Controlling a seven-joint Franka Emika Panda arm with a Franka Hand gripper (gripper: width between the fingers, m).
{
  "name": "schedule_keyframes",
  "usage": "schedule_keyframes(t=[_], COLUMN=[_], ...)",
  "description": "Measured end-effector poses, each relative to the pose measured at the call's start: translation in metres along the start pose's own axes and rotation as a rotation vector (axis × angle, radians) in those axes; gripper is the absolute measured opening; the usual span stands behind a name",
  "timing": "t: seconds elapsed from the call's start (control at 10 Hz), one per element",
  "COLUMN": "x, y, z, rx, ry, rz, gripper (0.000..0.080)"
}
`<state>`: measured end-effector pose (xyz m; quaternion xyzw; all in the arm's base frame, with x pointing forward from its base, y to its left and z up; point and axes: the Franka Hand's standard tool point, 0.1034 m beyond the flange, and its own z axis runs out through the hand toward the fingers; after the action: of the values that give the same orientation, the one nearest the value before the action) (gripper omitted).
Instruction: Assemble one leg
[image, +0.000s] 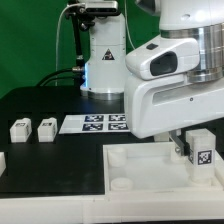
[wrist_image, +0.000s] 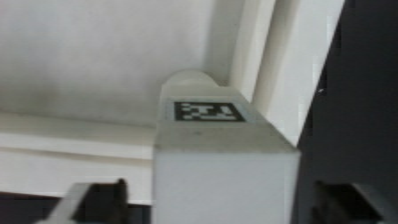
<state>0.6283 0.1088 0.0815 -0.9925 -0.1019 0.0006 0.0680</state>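
Observation:
My gripper (image: 193, 146) is closing on a leg (image: 200, 156), a chunky white block with a black-and-white tag on its face. The leg is upright over the exterior view's right part of the large white tray-like piece (image: 140, 178). In the wrist view the leg (wrist_image: 221, 150) is between my dark fingers (wrist_image: 100, 202) with a gap on each side, its tagged end pointing at the tray piece's raised rim (wrist_image: 267, 50). Whether the leg touches the tray piece is hidden. Two more legs (image: 20, 129) (image: 46, 128) stand on the black table at the exterior view's left.
The marker board (image: 95, 123) lies flat behind the tray piece, before the robot base (image: 103, 60). Another white part (image: 2, 160) shows at the exterior view's left edge. A green backdrop stands behind.

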Motion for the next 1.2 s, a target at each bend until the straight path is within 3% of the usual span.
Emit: schedule_keyframes(t=[0.1, 0.2, 0.3, 0.5, 1.2], x=[-0.0002, -0.0003, -0.0004, 0.0024, 0.0027], y=[0.0000, 0.0001, 0.0000, -0.0001, 0.0051], z=[0.0004, 0.0006, 0.0011, 0.0019, 0.0031], rx=[0.000, 0.000, 0.000, -0.001, -0.002], ry=[-0.001, -0.001, -0.002, 0.013, 0.034], rz=[0.000, 0.000, 0.007, 0.043, 1.077], gripper=[0.0392, 0.0392, 0.0291, 0.0291, 0.0294])
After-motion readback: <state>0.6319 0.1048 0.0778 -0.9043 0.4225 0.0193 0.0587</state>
